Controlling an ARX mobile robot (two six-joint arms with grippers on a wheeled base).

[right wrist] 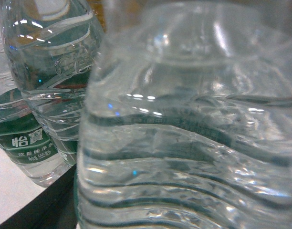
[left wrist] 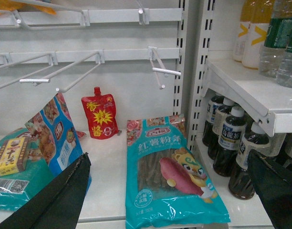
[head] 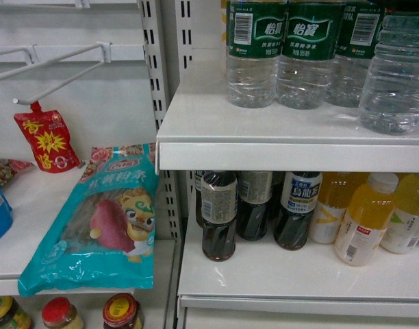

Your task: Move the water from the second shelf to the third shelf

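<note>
Several clear ribbed water bottles with green labels (head: 305, 55) stand on the upper white shelf (head: 264, 147). One water bottle (head: 399, 75) stands forward of the row at the right, near the shelf's front edge. The same bottle (right wrist: 184, 133) fills the right wrist view, sitting between the jaws of my right gripper (right wrist: 179, 205). One dark finger (right wrist: 43, 210) lies against its left side. The gripper itself barely shows in the head view. My left gripper (left wrist: 168, 160) hangs open over a teal noodle packet (left wrist: 172, 171), holding nothing.
Dark tea bottles (head: 220, 216) and yellow juice bottles (head: 363, 219) fill the shelf below the water. On the left bay lie the teal packet (head: 100, 219), a red sauce pouch (head: 48, 140) and blue packs. Wire hooks (head: 52, 65) jut out above. Jars (head: 120, 312) stand lower down.
</note>
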